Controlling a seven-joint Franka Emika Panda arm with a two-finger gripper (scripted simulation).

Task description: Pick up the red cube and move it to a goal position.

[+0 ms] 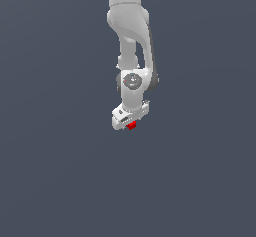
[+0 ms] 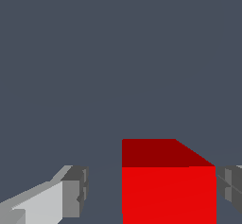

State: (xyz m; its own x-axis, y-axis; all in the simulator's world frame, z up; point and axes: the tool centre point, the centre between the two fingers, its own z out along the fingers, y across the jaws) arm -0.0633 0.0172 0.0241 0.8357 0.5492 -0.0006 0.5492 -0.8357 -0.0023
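The red cube [image 1: 131,126] is a tiny bright red block showing just under the white hand of the arm in the exterior view. In the wrist view the red cube [image 2: 168,185] sits between the two grey fingertips. My gripper [image 2: 152,190] is open around it. One fingertip [image 2: 77,192] stands apart from the cube with a strip of floor showing between them. The other fingertip [image 2: 229,186] sits right against the cube's opposite face. In the exterior view my gripper [image 1: 131,127] points down, and its fingers are mostly hidden behind the hand.
A plain dark grey-blue surface [image 1: 60,171] lies all around. The white arm [image 1: 131,41] comes down from the top of the exterior view. No goal marker or other object shows.
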